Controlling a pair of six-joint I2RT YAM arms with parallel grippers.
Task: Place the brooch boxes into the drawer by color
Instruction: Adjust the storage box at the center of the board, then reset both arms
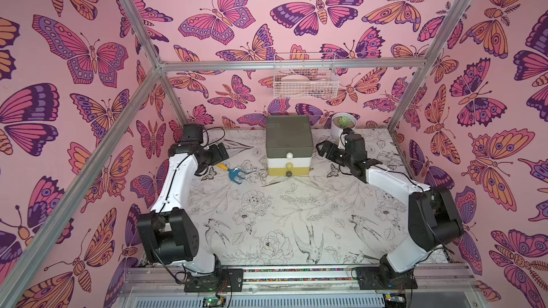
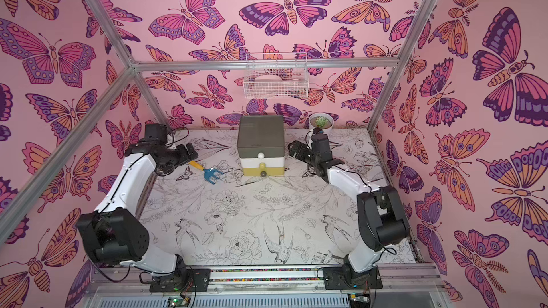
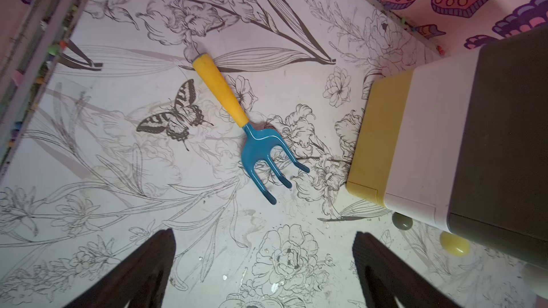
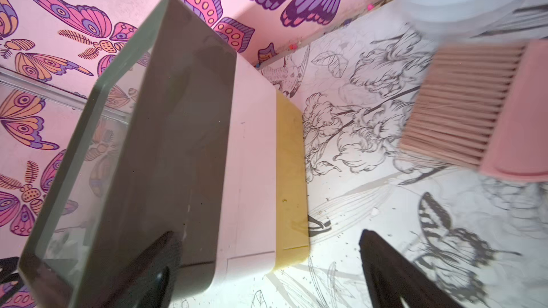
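Observation:
The drawer (image 1: 289, 143) (image 2: 261, 143) stands at the back middle of the table in both top views, with an olive-green tier above white and yellow tiers. All three tiers are pushed in. No brooch boxes show in any view. My left gripper (image 1: 224, 151) (image 3: 264, 234) hovers to the left of the drawer (image 3: 444, 143), open, with only bare table between its fingers. To the right of the drawer (image 4: 178, 158) hangs my right gripper (image 1: 321, 146) (image 4: 268, 235), open and holding nothing, one finger in front of the chest's near corner.
A blue fork tool with a yellow handle (image 1: 232, 171) (image 3: 237, 119) lies left of the drawer. A white pot with a succulent (image 1: 344, 125) stands at the back right. A pink brush (image 4: 489, 114) lies near it. A white wire basket (image 1: 305, 80) hangs on the back wall.

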